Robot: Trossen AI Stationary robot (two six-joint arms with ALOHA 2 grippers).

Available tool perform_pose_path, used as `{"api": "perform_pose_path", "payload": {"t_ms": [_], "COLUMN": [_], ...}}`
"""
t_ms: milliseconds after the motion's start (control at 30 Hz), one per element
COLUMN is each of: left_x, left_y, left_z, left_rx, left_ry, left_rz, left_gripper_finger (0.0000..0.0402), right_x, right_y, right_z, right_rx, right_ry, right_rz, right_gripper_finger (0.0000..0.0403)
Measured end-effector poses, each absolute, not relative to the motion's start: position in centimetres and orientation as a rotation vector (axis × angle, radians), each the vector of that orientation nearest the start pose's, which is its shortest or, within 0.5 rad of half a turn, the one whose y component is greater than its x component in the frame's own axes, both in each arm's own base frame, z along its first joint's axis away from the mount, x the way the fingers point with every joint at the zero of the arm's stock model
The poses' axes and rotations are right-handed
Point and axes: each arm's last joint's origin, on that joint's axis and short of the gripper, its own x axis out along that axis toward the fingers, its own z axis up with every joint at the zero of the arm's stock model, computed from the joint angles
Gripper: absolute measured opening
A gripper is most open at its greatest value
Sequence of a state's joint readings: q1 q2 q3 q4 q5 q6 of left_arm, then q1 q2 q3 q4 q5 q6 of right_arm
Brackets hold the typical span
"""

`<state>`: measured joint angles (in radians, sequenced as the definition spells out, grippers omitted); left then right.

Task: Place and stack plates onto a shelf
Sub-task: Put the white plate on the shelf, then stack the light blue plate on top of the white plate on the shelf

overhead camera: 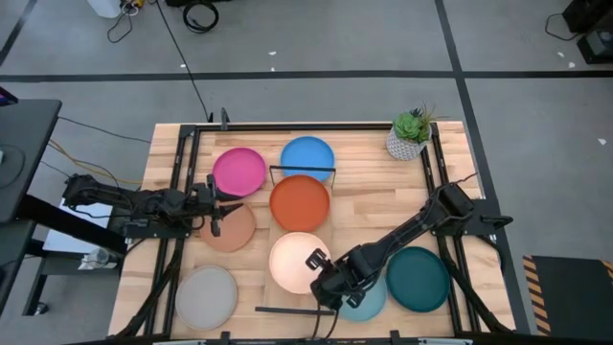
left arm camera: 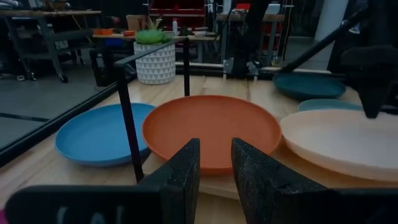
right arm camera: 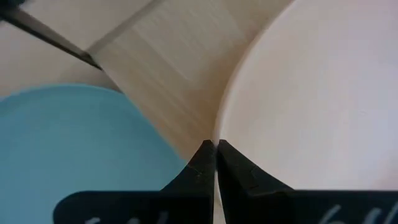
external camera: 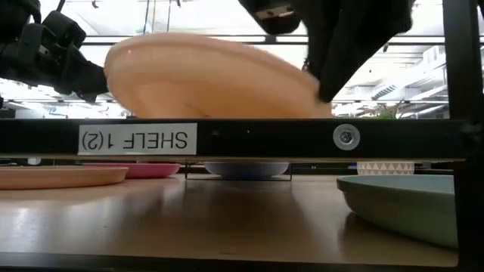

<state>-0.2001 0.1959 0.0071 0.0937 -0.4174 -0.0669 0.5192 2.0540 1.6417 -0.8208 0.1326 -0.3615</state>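
The cream plate (overhead camera: pixel 292 259) lies on the shelf (external camera: pixel 249 140), near-side of the orange plate (overhead camera: pixel 300 202), which also rests on the plank. My right gripper (overhead camera: pixel 325 284) is shut at the cream plate's near-right edge. My left gripper (overhead camera: pixel 215 217) hovers open, with a narrow gap, above the tan plate (overhead camera: pixel 230 232), which lies flat on the table. Also flat on the table are the pink (overhead camera: pixel 238 171), blue (overhead camera: pixel 307 158), grey (overhead camera: pixel 206 295) and dark teal (overhead camera: pixel 419 278) plates. My right arm partly hides the light blue plate (overhead camera: pixel 366 302). My right gripper (right arm camera: pixel 215 149) pinches the cream plate's rim (right arm camera: pixel 219 127) between its two fingers, at the near-right side. The fingers slant down at it from the near right. In the low view the plate (external camera: pixel 212 75) sits tilted on the shelf, its underside against the plank.
A white plant pot (overhead camera: pixel 408 139) stands at the table's far right corner. Thin black wire frames (overhead camera: pixel 303 171) rise at the shelf's short ends, and one post (left arm camera: pixel 127 124) stands just ahead of my left gripper (left arm camera: pixel 216 165). Black rails run along the table's sides.
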Motion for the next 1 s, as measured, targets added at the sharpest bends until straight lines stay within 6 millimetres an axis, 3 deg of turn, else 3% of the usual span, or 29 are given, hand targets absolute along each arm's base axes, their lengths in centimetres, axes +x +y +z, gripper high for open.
{"api": "perform_pose_path", "payload": {"t_ms": [467,733,867,1000], "left_x": [10.7,10.7,10.7,10.7], "left_y": [-0.9,-0.9,-0.9,-0.9], "left_z": [15.9,15.9,15.9,15.9], "left_rx": [-0.035,-0.036,-0.035,-0.035], "left_ry": [0.087,0.085,0.085,0.084], "left_rz": [0.228,0.229,0.229,0.229], "left_gripper_finger": [0.0098,0.0098,0.0098,0.0098], "right_x": [36.9,34.5,33.8,33.5], "right_y": [21.5,21.1,20.5,19.5], "right_z": [20.3,23.3,23.1,21.4], "right_rx": [-0.612,-0.529,-0.401,-0.302], "right_ry": [1.097,1.220,1.305,1.366], "right_rz": [0.496,0.294,0.155,0.051], "right_gripper_finger": [0.0070,0.0071,0.0071,0.0071]}}
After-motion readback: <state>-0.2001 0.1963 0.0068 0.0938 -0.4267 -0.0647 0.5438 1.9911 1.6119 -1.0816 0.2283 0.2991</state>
